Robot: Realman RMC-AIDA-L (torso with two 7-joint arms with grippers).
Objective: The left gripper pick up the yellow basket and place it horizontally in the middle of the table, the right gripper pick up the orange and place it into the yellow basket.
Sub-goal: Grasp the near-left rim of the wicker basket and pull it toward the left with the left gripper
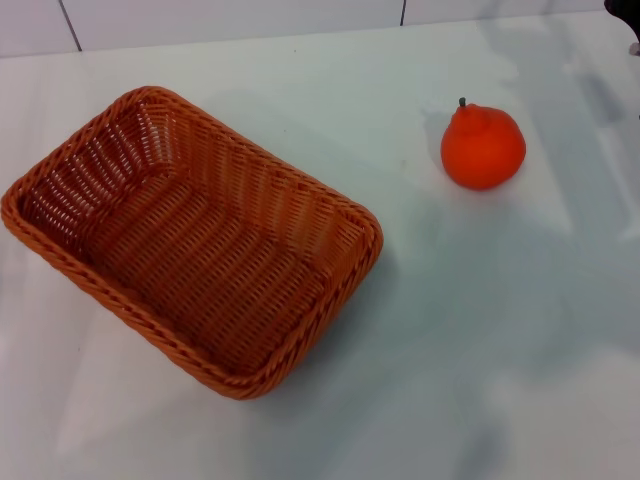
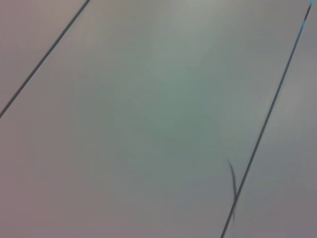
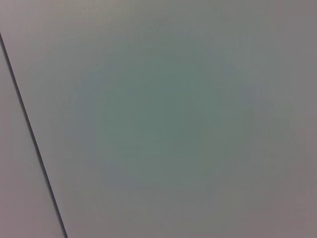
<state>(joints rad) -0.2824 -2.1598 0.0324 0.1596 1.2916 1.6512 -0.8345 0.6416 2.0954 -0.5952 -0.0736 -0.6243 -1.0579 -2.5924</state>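
The basket (image 1: 190,240), an orange-brown woven rectangle with a braided rim, lies empty on the white table at the left, turned at a slant. The orange (image 1: 483,146), round with a bumpy top and short dark stem, sits on the table at the right, well apart from the basket. A small black bit of the right gripper (image 1: 627,12) shows at the top right corner of the head view, beyond the orange. The left gripper is out of view. Both wrist views show only pale panels with dark seams.
The white table (image 1: 480,350) spreads to the front and right of the basket. A wall of pale panels (image 1: 230,18) with dark seams runs along the table's far edge.
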